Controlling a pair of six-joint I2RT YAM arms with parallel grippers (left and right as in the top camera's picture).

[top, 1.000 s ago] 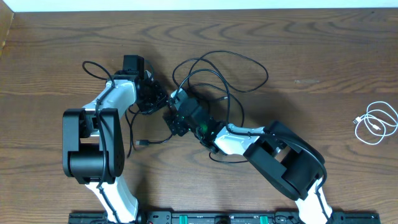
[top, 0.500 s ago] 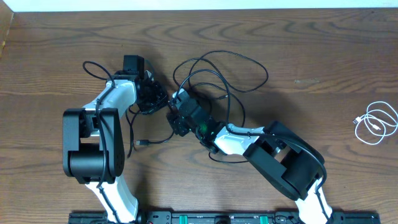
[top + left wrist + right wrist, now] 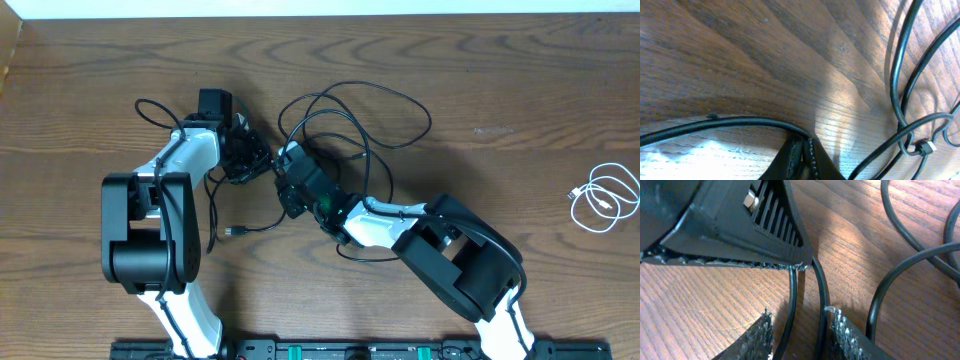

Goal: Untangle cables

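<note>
A tangle of thin black cables (image 3: pixel 345 115) lies on the wooden table (image 3: pixel 500 80) at its middle. A white cable (image 3: pixel 603 198) is coiled alone at the far right. My left gripper (image 3: pixel 258 160) is shut on one black cable (image 3: pixel 740 122), pinched at the tips (image 3: pixel 804 142). My right gripper (image 3: pixel 283 172) sits tip to tip with it. In the right wrist view its jaws (image 3: pixel 800 320) stand apart with two black strands (image 3: pixel 790 300) running between them. The right strand lies against the right pad (image 3: pixel 845 330). The left gripper's finger (image 3: pixel 730 235) fills the upper left of that view.
A loose black plug end (image 3: pixel 228 232) lies near the left arm. Another small plug (image 3: pixel 926 147) hangs where strands cross at the right of the left wrist view. Both arms' bodies crowd the table's middle front.
The right jaws have narrowed around the two strands. The right gripper edged a little toward the left gripper. The loose plug end slid slightly right. The left gripper stayed shut.
</note>
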